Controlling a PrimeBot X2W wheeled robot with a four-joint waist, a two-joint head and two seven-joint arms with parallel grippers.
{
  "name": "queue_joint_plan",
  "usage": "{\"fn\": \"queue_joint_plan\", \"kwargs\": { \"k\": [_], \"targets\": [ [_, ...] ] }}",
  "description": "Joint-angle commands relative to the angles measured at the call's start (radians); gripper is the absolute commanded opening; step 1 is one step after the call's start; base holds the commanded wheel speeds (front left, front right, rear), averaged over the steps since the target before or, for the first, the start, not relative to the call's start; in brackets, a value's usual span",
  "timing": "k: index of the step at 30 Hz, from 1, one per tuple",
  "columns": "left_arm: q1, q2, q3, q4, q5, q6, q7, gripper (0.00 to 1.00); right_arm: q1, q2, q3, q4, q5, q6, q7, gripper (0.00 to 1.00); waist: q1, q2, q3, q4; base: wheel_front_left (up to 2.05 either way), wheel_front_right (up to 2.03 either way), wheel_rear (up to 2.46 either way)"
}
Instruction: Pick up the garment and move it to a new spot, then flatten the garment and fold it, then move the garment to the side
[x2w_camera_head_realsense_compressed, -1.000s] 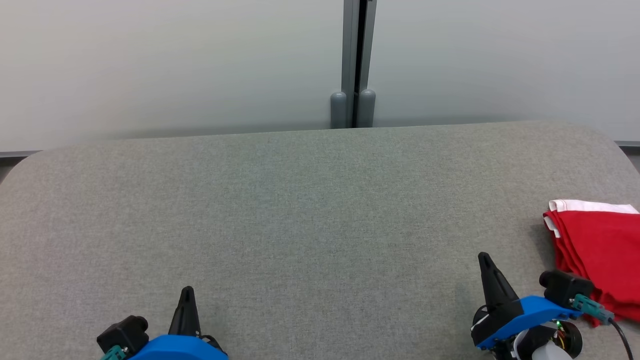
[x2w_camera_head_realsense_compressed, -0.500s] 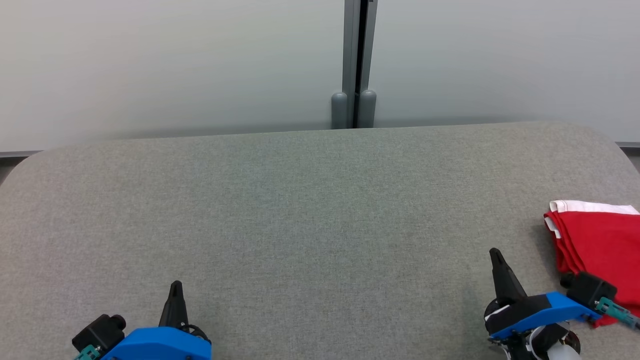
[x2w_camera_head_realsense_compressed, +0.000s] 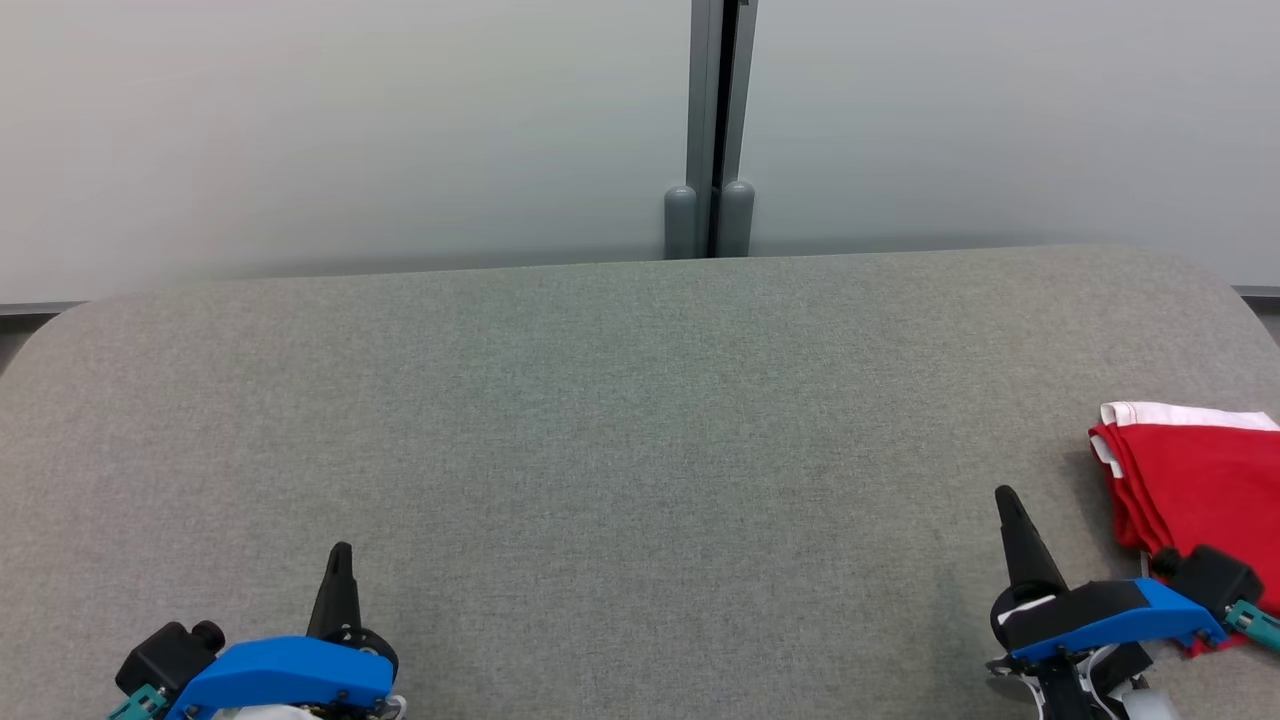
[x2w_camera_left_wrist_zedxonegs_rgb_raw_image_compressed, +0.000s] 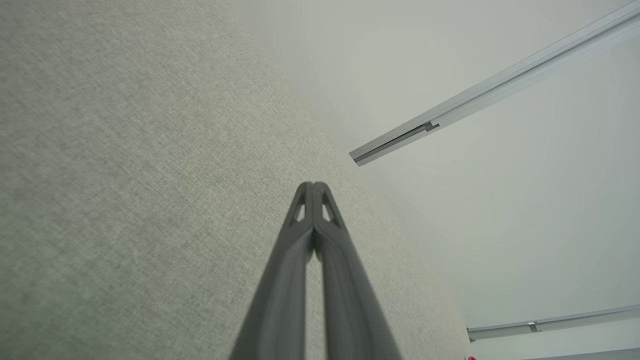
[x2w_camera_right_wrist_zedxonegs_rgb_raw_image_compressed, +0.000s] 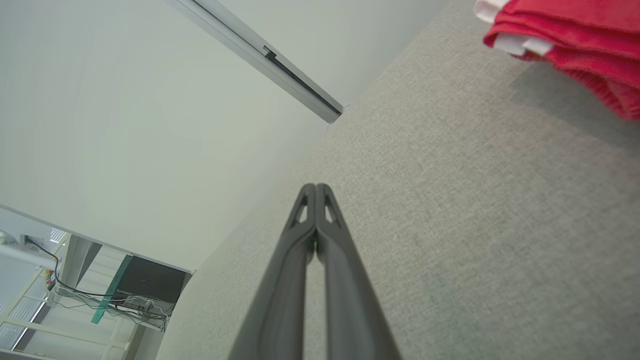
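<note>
We count two pale wall panels (x2w_camera_head_realsense_compressed: 350, 130), met at one grey post (x2w_camera_head_realsense_compressed: 720, 120) that ends in a pair of rounded feet just behind the far edge of the table. There is one table (x2w_camera_head_realsense_compressed: 600, 420), a broad top in grey woven fabric with rounded far corners, and it takes up the lower half of the head view. On it lies one garment (x2w_camera_head_realsense_compressed: 1200, 480), red with a white edge, folded in layers at the table's right side and cut off by the picture's right border. We have two grippers. The left gripper (x2w_camera_head_realsense_compressed: 340, 558) sits at the lower left and the right gripper (x2w_camera_head_realsense_compressed: 1008, 505) at the lower right. Each has its two dark fingers pressed together tip to tip with nothing between them, and both point away from us over bare fabric. The right gripper's fingers stand clear of the garment, just beside its left edge. The dark block on that wrist overlaps the garment's near corner in the head view, and we cannot tell whether the two touch. The right wrist view adds the garment's stacked red and white layers seen edge-on at its upper right, and past the table's end a dark box (x2w_camera_right_wrist_zedxonegs_rgb_raw_image_compressed: 150, 285) with loose cables (x2w_camera_right_wrist_zedxonegs_rgb_raw_image_compressed: 75, 295). The left wrist view adds two pale rails (x2w_camera_left_wrist_zedxonegs_rgb_raw_image_compressed: 490, 85) running across the wall.
</note>
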Motion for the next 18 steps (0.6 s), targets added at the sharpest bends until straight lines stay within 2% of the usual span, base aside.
{"fn": "queue_joint_plan", "kwargs": {
  "k": [1,18],
  "targets": [
    [-0.028,0.0,0.011,-0.018,-0.022,-0.008,0.005,0.0,0.005,-0.005,-0.007,-0.02,0.026,0.0,0.006,0.0,0.0,0.0,0.0,0.0,0.0,0.0,0.0],
    [-0.04,-0.001,0.054,-0.043,-0.189,-0.033,0.054,0.0,0.022,-0.005,-0.032,-0.071,0.218,0.0,0.055,0.0,-0.0001,0.0001,-0.002,0.002,0.0,0.0,0.0]
  ]
}}
